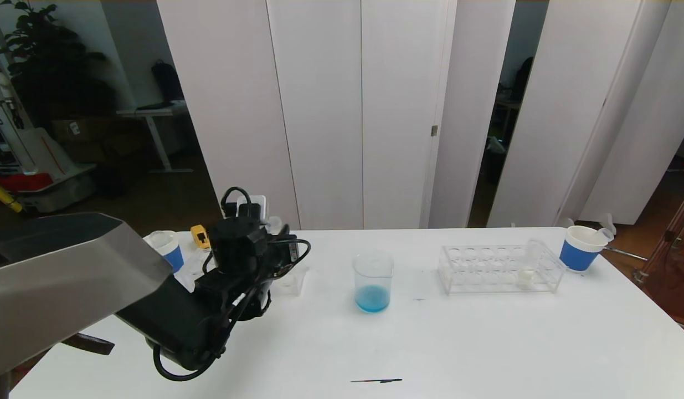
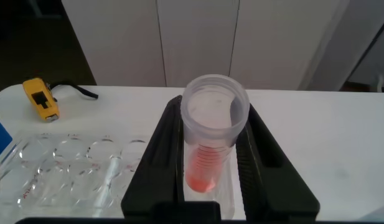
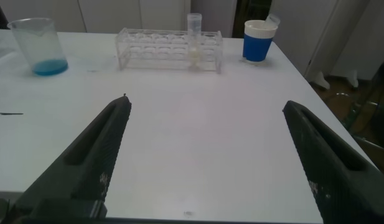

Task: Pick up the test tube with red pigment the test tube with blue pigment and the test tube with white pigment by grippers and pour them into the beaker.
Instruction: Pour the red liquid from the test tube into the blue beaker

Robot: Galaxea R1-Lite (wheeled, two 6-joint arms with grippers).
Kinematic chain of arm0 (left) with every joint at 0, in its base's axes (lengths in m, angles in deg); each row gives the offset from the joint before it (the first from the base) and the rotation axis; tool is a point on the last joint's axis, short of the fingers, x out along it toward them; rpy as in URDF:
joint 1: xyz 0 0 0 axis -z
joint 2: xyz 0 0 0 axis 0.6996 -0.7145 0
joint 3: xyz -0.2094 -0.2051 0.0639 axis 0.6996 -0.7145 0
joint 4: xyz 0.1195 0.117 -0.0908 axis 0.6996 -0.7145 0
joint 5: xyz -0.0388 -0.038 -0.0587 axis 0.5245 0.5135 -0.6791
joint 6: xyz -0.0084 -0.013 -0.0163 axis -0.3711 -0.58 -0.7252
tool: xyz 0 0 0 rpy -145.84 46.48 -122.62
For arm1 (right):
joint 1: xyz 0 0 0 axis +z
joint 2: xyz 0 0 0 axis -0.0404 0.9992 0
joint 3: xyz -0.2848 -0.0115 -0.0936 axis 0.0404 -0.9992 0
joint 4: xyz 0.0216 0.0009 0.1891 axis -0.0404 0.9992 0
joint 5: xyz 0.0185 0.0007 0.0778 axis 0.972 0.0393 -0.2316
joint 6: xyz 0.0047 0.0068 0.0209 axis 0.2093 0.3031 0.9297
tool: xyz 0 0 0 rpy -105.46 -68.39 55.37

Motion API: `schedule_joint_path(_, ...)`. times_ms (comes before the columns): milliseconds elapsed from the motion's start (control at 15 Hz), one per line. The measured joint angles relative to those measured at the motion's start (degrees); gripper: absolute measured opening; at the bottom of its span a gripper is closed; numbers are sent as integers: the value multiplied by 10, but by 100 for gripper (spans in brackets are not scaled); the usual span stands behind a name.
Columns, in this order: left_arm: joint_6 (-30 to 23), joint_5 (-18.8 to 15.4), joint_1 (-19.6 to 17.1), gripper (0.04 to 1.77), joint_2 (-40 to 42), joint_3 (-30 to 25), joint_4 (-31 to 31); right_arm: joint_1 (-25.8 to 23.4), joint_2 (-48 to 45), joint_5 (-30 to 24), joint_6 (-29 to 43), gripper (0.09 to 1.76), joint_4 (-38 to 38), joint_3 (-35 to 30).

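Over the left side of the tabletop (image 1: 486, 354), my left gripper (image 2: 210, 180) has its fingers (image 2: 160, 155) clamped tight on the test tube with red pigment (image 2: 210, 143), held upright with a little red liquid pooled at its rounded bottom. I judge the red pour to be the step in hand: the beaker (image 1: 373, 281) stands near the middle of the tabletop, well apart from my left gripper, and already holds a shallow layer of blue liquid, so the blue looks done. Next I would need to carry the tube across to the beaker's rim and tip it slowly, mouth over the opening. Toward the right edge, a clear tube rack (image 1: 499, 270) holds the test tube with white pigment (image 3: 195, 38) upright near its right end, milky liquid at the bottom; a blue-banded paper cup (image 1: 581, 247) stands just beyond the rack. My right gripper (image 3: 207, 155) hangs idle near the front right, fingers spread wide, holding nothing.
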Motion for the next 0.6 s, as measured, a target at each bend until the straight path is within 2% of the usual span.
schedule_joint_path(200, 28, -9, 2, 57, 47, -10, -16, 0, 0, 0, 0, 175, 0, 0)
schedule_joint_path(333, 39, -30, 7, 57, 87, -9, -54, 0, 0, 0, 0, 175, 0, 0)
schedule_joint_path(467, 40, -91, 15, 57, 133, -2, -117, 0, 0, 0, 0, 175, 0, 0)
schedule_joint_path(600, 41, -210, 23, 57, 177, 5, -172, 0, 0, 0, 0, 175, 0, 0)
